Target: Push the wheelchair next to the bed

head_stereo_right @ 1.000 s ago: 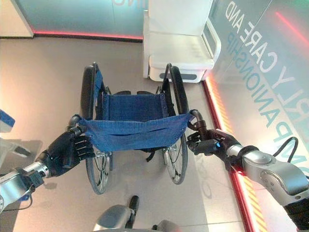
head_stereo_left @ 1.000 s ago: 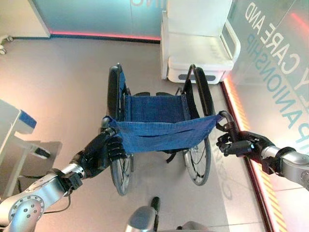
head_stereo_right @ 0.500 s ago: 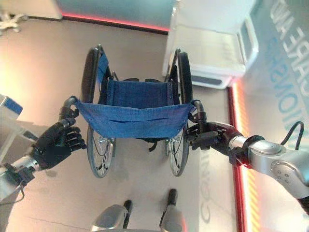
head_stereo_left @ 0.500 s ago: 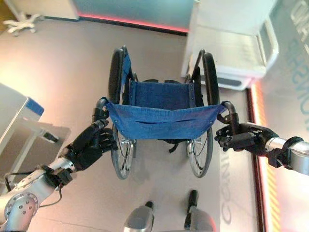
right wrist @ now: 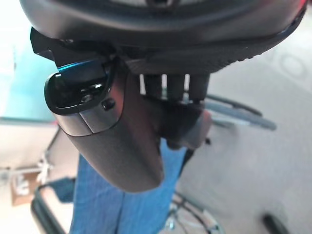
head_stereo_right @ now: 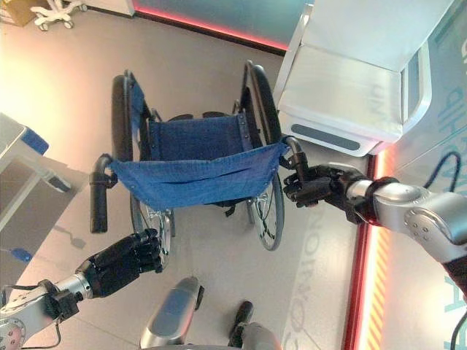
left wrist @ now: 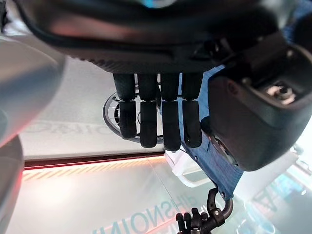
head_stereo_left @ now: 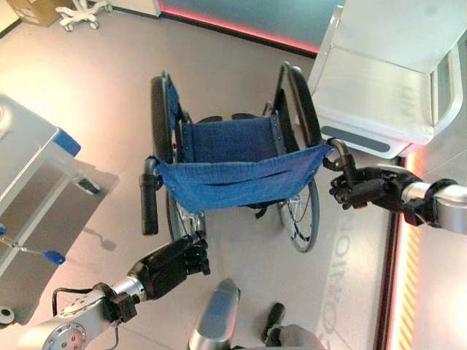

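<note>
The wheelchair [head_stereo_left: 233, 175], with a blue cloth seat and backrest and black wheels, stands in the middle of the floor. Its right wheel is close to a corner of the white bed [head_stereo_left: 379, 87] at the upper right. My right hand [head_stereo_left: 361, 193] is shut on the right push handle [head_stereo_left: 340, 156], and the right wrist view shows the fingers [right wrist: 173, 95] curled round it. The left push handle [head_stereo_left: 149, 204] is free. My left hand [head_stereo_left: 174, 264] hangs below and behind that handle. Its fingers [left wrist: 156, 117] are relaxed and hold nothing.
A grey cart [head_stereo_left: 29, 160] with a blue part stands at the left. A white wheeled base [head_stereo_left: 80, 11] and a cardboard box are at the far upper left. A red-lit strip [head_stereo_left: 401, 262] runs along the glass wall on the right.
My left hand has let go of the left push handle and dropped back towards me. The right hand keeps its hold. The view has shifted, and the wheelchair has swung its right side towards the bed.
</note>
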Controlling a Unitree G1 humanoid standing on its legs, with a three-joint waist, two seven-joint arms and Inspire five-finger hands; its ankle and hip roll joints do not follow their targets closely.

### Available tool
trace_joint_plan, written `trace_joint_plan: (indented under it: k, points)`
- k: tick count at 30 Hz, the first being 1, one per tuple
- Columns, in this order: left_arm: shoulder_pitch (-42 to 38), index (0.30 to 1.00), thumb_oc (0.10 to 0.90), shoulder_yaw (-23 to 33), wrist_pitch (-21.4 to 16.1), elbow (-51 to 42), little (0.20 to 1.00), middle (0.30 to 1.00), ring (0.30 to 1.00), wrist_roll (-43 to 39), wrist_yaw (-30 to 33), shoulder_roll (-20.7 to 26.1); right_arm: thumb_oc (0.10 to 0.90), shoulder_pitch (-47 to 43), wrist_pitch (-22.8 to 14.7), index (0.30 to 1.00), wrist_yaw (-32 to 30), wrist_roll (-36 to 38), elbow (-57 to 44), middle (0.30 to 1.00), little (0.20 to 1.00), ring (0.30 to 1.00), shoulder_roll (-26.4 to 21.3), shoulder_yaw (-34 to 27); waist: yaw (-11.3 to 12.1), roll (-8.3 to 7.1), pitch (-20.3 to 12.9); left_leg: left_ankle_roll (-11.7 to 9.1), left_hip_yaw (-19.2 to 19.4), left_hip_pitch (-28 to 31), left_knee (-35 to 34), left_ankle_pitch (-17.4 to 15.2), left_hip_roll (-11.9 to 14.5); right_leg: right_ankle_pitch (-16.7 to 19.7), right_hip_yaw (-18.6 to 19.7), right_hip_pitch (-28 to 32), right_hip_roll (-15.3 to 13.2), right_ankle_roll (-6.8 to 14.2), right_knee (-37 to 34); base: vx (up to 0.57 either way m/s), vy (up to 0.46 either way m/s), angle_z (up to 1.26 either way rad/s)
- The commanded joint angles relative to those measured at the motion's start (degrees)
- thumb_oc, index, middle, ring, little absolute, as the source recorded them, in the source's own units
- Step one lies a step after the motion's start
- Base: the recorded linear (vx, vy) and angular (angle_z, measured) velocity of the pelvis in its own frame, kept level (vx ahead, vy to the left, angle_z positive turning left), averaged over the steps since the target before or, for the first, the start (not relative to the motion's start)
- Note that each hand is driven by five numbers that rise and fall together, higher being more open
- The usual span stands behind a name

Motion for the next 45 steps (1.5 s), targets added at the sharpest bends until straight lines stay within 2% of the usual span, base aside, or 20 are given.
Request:
trace_joint_plan:
  k: [1, 5, 8, 10, 12, 13, 14, 15, 17, 18, 19, 20, 21, 24, 25, 26, 27, 36, 41, 45]
  points:
    - [0.25, 0.3, 0.4, 2.33, -5.61, -2.89, 0.3, 0.3, 0.3, 0.5, -0.68, 2.79, 0.4, -17.56, -9.66, 0.3, 1.04, -5.24, 2.46, 0.3, 0.3, 0.3, 1.0, 0.17, 2.7, -1.16, -6.27, -1.0, 7.78, -4.37, -1.03, 3.85, 0.35, -0.67, -4.54, 5.52, 6.66, 1.13, -1.65, 0.56, -0.005, -0.71]
    - [-1.7, 0.3, 0.4, 0.25, -6.43, -3.17, 0.3, 0.3, 0.3, 0.21, 2.29, 3.23, 0.4, -15.38, -12.05, 0.3, 1.24, -9.54, 4.46, 0.3, 0.3, 0.3, 4.19, 0.62, 3.01, -0.32, -6.44, -1.39, 17.22, -5.9, -9.48, 6.44, 0.45, -4.8, -5.32, 11.46, 9.49, 0.36, -2.13, 0.44, 0.001, -0.22]
    - [-4.21, 0.3, 0.4, 0.43, -5.05, -2.61, 0.3, 0.3, 0.3, -0.47, 4.32, 4.53, 0.4, -11.14, -12.55, 0.3, 0.13, -12.25, 4.59, 0.3, 0.3, 0.3, 7.12, -2.04, 3.86, -1.49, -8.02, 1.92, 20.21, -5.01, -11.21, 2.82, -2.6, -8.88, -6.36, 13.34, 10.69, 0.56, 0.32, 0.49, -0.007, 0.49]
    - [-4.48, 0.3, 0.4, 2.0, -4.15, -2.39, 0.3, 0.3, 0.3, -1.41, 5.58, 5.88, 0.4, -9.11, -12.98, 0.3, -0.41, -11.85, 4.51, 0.3, 0.3, 0.3, 8.44, -3.56, 5.07, -3.62, -9.46, 5.68, 17.29, -3.61, -12.65, 0.24, -6.54, -4.64, -6.61, 13.43, 9.77, 4.0, 7.61, 0.44, 0.05, -0.02]
    - [-5.11, 0.3, 0.4, 3.29, -3.67, -1.4, 0.3, 0.3, 0.3, -1.62, 6.37, 6.91, 0.4, -6.38, -13.72, 0.3, -0.45, -12.43, 3.65, 0.3, 0.3, 0.3, 9.14, -5.83, 5.14, -4.49, -10.01, 8.58, 16.73, -2.37, -12.24, -0.75, -6.85, 5.98, -6.09, 8.6, 9.67, 8.74, 20.75, 0.27, 0.041, -0.36]
    - [-5.28, 0.3, 0.4, 3.41, -3.62, -1.08, 0.3, 0.3, 0.3, -1.54, 6.3, 7.21, 0.4, -5.82, -13.82, 0.3, -0.5, -12.35, 3.42, 0.3, 0.3, 0.3, 9.21, -6.41, 5.0, -4.62, -10.0, 8.69, 16.21, -2.07, -12.13, -0.89, -6.87, 7.56, -5.75, 7.41, 9.66, 9.76, 23.19, 0.22, -0.026, -0.36]
    - [-5.78, 0.3, 0.4, 3.5, -3.69, -0.26, 0.3, 0.3, 0.3, -1.66, 6.12, 7.79, 0.4, -5.15, -13.84, 0.3, -0.96, -11.7, 2.79, 0.3, 0.3, 0.3, 8.94, -7.39, 4.54, -4.6, -9.68, 8.55, 14.76, -1.55, -11.56, -1.0, -6.53, 11.68, -4.38, 4.46, 10.17, 12.14, 29.64, 0.21, -0.047, 0.0]
    - [-6.21, 0.3, 0.4, 3.45, -3.77, 0.15, 0.3, 0.3, 0.3, -2.06, 6.27, 8.06, 0.4, -4.71, -14.25, 0.3, -1.49, -11.08, 2.16, 0.3, 0.3, 0.3, 8.53, -7.93, 3.65, -4.41, -9.24, 8.12, 13.97, -1.05, -10.74, -1.3, -5.99, 13.07, -3.02, 1.36, 9.86, 12.8, 31.91, 0.22, -0.06, 0.31]
    - [-7.01, 0.3, 0.4, 3.42, -3.51, 0.31, 0.3, 0.3, 0.3, -3.31, 6.67, 8.84, 0.4, -2.21, -14.31, 0.3, -0.82, -11.62, 0.96, 0.3, 0.3, 0.3, 8.24, -10.45, 1.97, -3.73, -9.03, 7.27, 12.66, -0.37, -9.22, -1.4, -5.32, 9.4, -2.6, -0.52, 5.23, 11.7, 28.5, 0.19, -0.049, 0.56]
    - [-7.09, 0.3, 0.4, 3.46, -3.47, 0.31, 0.3, 0.3, 0.3, -3.59, 6.76, 8.98, 0.4, -1.74, -14.26, 0.3, -0.58, -11.82, 0.77, 0.3, 0.3, 0.3, 8.12, -10.93, 1.93, -3.36, -9.24, 7.07, 12.53, -0.49, -9.03, -1.29, -4.83, 9.09, -2.61, -0.67, 4.89, 11.43, 27.62, 0.16, -0.094, 0.49]
    - [-7.25, 0.3, 0.4, 3.95, -3.66, -0.33, 0.3, 0.3, 0.3, -5.78, 7.03, 10.94, 0.4, -0.21, -14.1, 0.3, -1.52, -10.76, -0.46, 0.3, 0.3, 0.3, 6.46, -12.62, 1.11, -2.47, -8.87, 6.1, 11.21, 0.29, -8.43, -1.32, -3.69, 5.51, -3.49, -0.47, 1.45, 10.16, 21.62, 0.1, -0.125, 0.3]
    - [-7.29, 0.3, 0.4, 4.19, -4.06, -0.61, 0.3, 0.3, 0.3, -6.99, 7.5, 11.87, 0.4, 0.57, -14.36, 0.3, -1.64, -10.53, -0.85, 0.3, 0.3, 0.3, 5.86, -13.36, 0.67, -2.19, -8.43, 5.67, 10.53, 0.83, -8.03, -1.6, -3.33, 3.99, -3.8, -0.4, -0.01, 9.63, 18.44, 0.08, -0.22, 0.54]
    - [-7.73, 0.3, 0.4, 4.34, -4.94, -0.85, 0.3, 0.3, 0.3, -8.84, 8.21, 13.41, 0.4, 2.41, -15.42, 0.3, -1.43, -10.85, -1.23, 0.3, 0.3, 0.3, 5.03, -15.02, 0.11, -1.45, -7.89, 4.9, 9.08, 1.46, -7.03, -2.27, -2.16, 3.34, -3.94, -0.93, -2.25, 8.56, 12.07, 0.03, -0.199, 0.51]
    - [-8.23, 0.3, 0.4, 4.53, -5.47, -0.6, 0.3, 0.3, 0.3, -9.75, 7.88, 14.5, 0.4, 4.71, -16.26, 0.3, -1.59, -10.19, -1.59, 0.3, 0.3, 0.3, 4.12, -17.75, -0.46, -1.11, -5.89, 3.68, 7.3, 2.73, -5.15, -3.29, -0.67, 3.66, -4.29, -0.55, -3.8, 8.13, 7.72, 0.07, -0.183, 0.51]
    - [-8.11, 0.371, 0.447, 4.48, -5.29, -0.67, 0.371, 0.371, 0.371, -9.42, 7.76, 14.03, 0.4, 4.48, -16.05, 0.3, -1.49, -10.02, -1.41, 0.3, 0.3, 0.3, 3.88, -17.79, -0.26, -1.3, -5.8, 3.48, 7.11, 2.78, -4.78, -3.46, -0.54, 3.22, -4.51, 0.0, -3.66, 8.0, 6.66, 0.15, -0.132, 0.79]
    - [-7.15, 0.787, 0.725, 4.44, -4.73, -1.07, 0.787, 0.787, 0.787, -8.22, 7.91, 12.52, 0.4, 3.57, -15.09, 0.3, -1.23, -9.1, -0.83, 0.3, 0.3, 0.3, 2.67, -17.8, 0.33, -1.84, -5.96, 3.0, 6.33, 3.15, -4.1, -4.0, -0.47, 2.26, -5.25, 1.6, -3.29, 7.5, 3.55, 0.15, -0.086, 0.81]
    - [-6.06, 0.9, 0.8, 4.63, -4.2, -1.43, 0.9, 0.9, 0.9, -7.72, 8.2, 11.4, 0.4, 3.39, -14.72, 0.3, -1.17, -8.2, -0.4, 0.3, 0.3, 0.3, 1.55, -17.87, 0.57, -2.08, -6.29, 2.8, 5.61, 3.4, -4.03, -4.17, -0.64, 2.2, -5.23, 2.33, -3.08, 7.33, 2.04, 0.14, -0.071, 0.72]
    - [1.04, 0.9, 0.8, 9.44, -2.75, 2.85, 0.9, 0.9, 0.9, -6.99, 9.68, 5.36, 0.4, -0.33, -12.68, 0.3, 0.45, -8.48, 1.58, 0.3, 0.3, 0.3, -0.2, -15.83, 2.43, -2.98, -7.46, 0.65, 4.28, 4.09, -4.84, -4.08, 0.41, 2.52, -6.97, 5.04, -3.48, 6.5, -3.05, 0.05, -0.024, 0.19]
    - [2.58, 0.9, 0.8, 10.76, -2.55, 3.6, 0.9, 0.9, 0.9, -5.56, 8.64, 4.58, 0.4, -2.59, -12.12, 0.3, 0.68, -8.83, 2.41, 0.3, 0.3, 0.3, 0.27, -14.19, 3.55, -2.73, -7.45, 0.15, 3.7, 4.06, -5.02, -3.86, 1.0, 2.6, -8.26, 5.76, -3.43, 6.26, -3.94, 0.01, -0.029, 0.1]
    - [3.43, 0.9, 0.8, 11.9, -2.58, 5.11, 0.9, 0.9, 0.9, -5.53, 11.48, 4.37, 0.4, -4.05, -11.68, 0.3, 0.68, -9.49, 3.01, 0.3, 0.3, 0.3, 1.2, -12.95, 4.68, -2.5, -7.57, -0.21, 2.98, 3.84, -5.01, -3.82, 1.37, 2.32, -9.57, 6.08, -3.44, 6.0, -4.05, 0.0, -0.048, 0.11]
